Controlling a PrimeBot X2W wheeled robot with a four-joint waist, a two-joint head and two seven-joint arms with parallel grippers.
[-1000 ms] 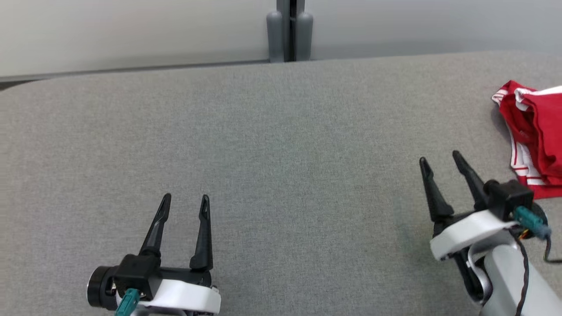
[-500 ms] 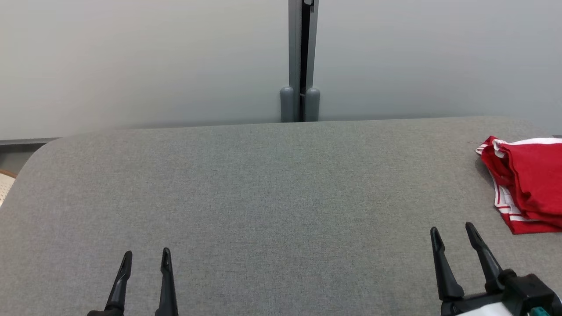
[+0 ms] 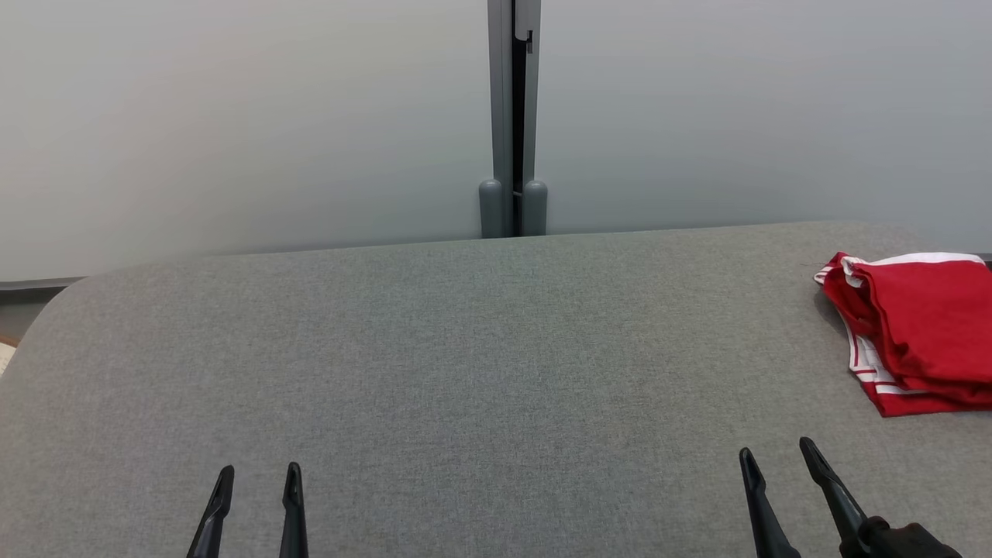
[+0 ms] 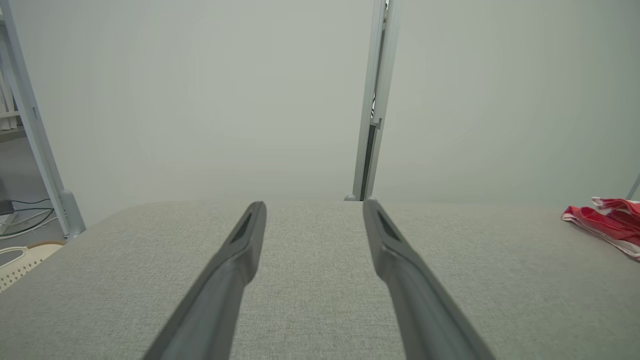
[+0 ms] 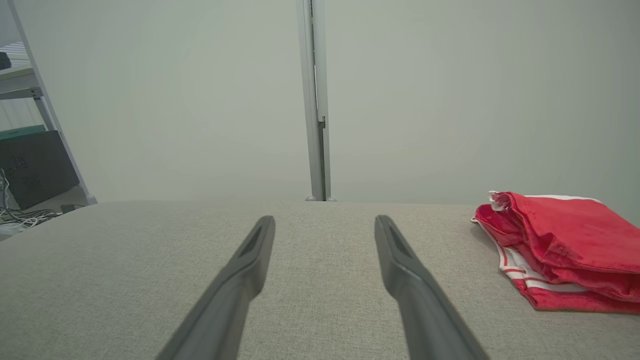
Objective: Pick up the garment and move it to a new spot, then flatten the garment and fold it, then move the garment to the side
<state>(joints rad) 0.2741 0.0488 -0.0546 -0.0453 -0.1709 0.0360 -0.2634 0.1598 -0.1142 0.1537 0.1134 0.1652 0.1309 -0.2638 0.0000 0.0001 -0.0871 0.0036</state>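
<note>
Now the folded red fabric garment with white striped trim [image 3: 914,333] lies at the right edge of the head view, on the grey cloth-covered table [image 3: 465,372], close to its far right corner. The left gripper [image 3: 259,473] rises from the lower left of that frame, its two dark fingers spread apart and empty. The right gripper [image 3: 776,451] shows at the lower right, likewise spread wide and empty, below and left of the garment and apart from it. In the right wrist view the garment sits to the right of the fingers [image 5: 407,280]. A grey upright post [image 3: 511,116] divides the pale wall panels at top centre.
</note>
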